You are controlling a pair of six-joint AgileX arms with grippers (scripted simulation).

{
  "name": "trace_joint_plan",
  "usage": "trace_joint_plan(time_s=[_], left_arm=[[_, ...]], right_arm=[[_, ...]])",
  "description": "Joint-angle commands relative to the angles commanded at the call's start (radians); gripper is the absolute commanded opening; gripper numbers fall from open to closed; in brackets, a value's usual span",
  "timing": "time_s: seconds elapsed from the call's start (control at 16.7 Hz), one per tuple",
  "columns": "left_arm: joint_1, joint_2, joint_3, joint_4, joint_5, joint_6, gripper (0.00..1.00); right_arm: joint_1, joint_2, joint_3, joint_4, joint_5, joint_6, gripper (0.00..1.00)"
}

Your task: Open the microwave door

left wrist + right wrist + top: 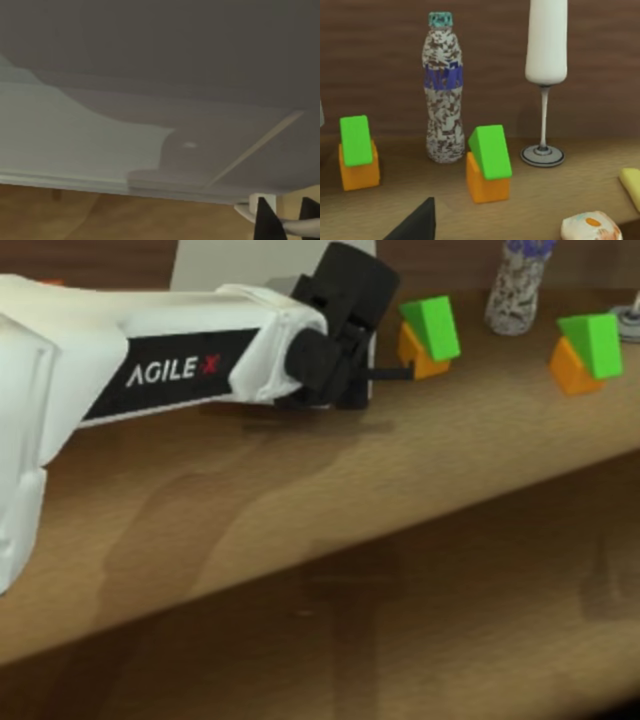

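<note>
1. Reaching along the far edge of the table (300, 500), the left arm is stretched from the top view's left toward the microwave (230, 262), of which only a pale patch shows behind the arm, at the far edge left of centre.
2. The left gripper (385, 370) is held at the microwave's right front corner; a thin dark finger juts rightward toward the nearer toy house. In the left wrist view the microwave door (150, 75) fills almost everything as a flat grey panel, with two dark fingertips (267, 222) low at one corner, a pale strip lying beside them.
3. The jaws appear narrowly set, yet whether that strip is actually pinched cannot be told. The strip is judged to be the door handle, and the close, door-facing pose suits hooking or pulling it outward.
4. The door is judged to be shut or barely moved, since the panel looks flush.
5. A green-roofed orange house (428, 335) stands just right of the gripper, close enough to be knocked by a swinging door.
6. A speckled bottle (518, 285) and a second green-roofed house (587, 352) are set nearer the far right corner.
7. The right arm is absent from the top view; only a dark tip shows in its wrist view, so its jaws cannot be judged.
</note>
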Motion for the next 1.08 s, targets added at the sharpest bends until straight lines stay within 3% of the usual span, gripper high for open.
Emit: trace_joint_plan(time_s=[0.6,1.08], left_arm=[[0.0,0.0,0.0,0.0,0.0,0.0,0.0],[0.005,-0.037,-0.061,0.04,0.031,0.045,0.0]], right_arm=[[0.0,0.0,0.0,0.0,0.0,0.0,1.0],[0.0,0.0,0.0,0.0,0.0,0.0,1.0]])
